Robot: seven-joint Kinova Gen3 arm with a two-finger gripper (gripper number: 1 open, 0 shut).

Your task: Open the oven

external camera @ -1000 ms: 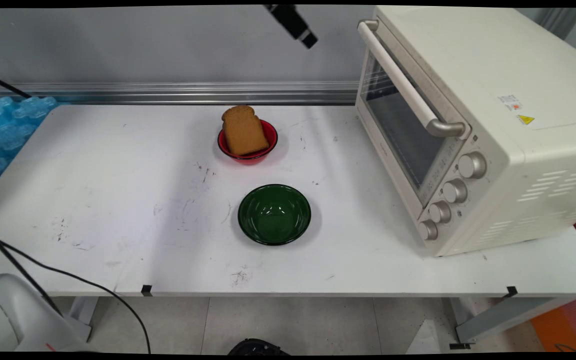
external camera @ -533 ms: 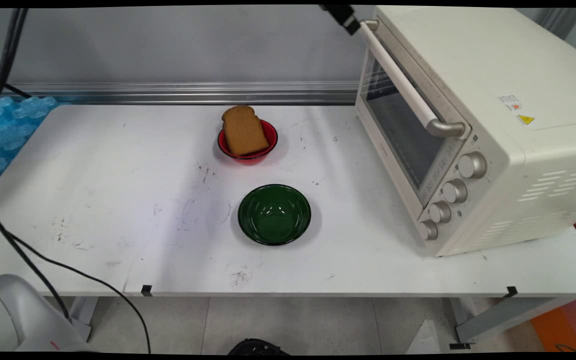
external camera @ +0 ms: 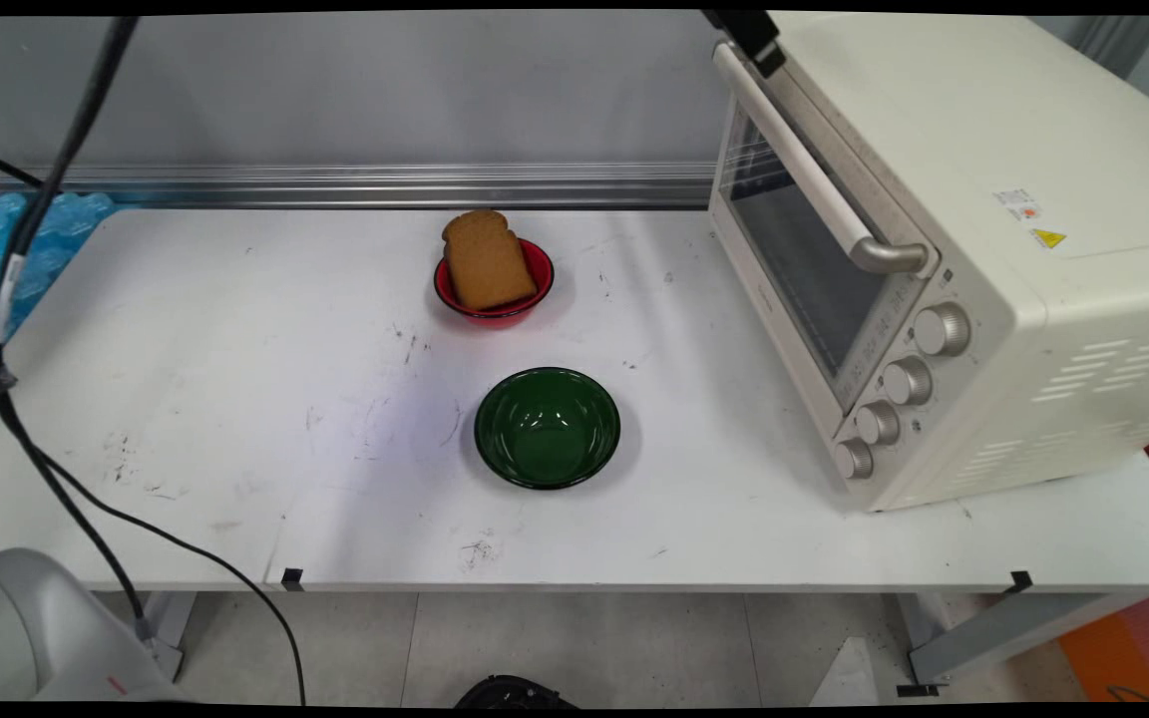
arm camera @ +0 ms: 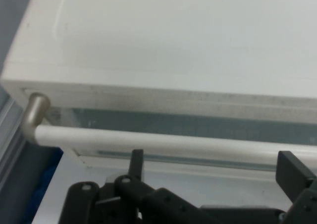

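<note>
Tool (arm camera: 213, 184) is seen spread open, holding nothing, just above the oven (external camera: 944, 249) handle (arm camera: 173, 143), near its far end. Handle looks like a stiff, smooth bar; prob best gripped mid-bar. Oven's at the counter (external camera: 235, 399) right end, door shut.

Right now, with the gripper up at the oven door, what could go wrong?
The gripper hangs open at the far end of the oven's handle; gripping so near the end may twist the door or slip off. If the door swings down, it might reach the green bowl.
</note>
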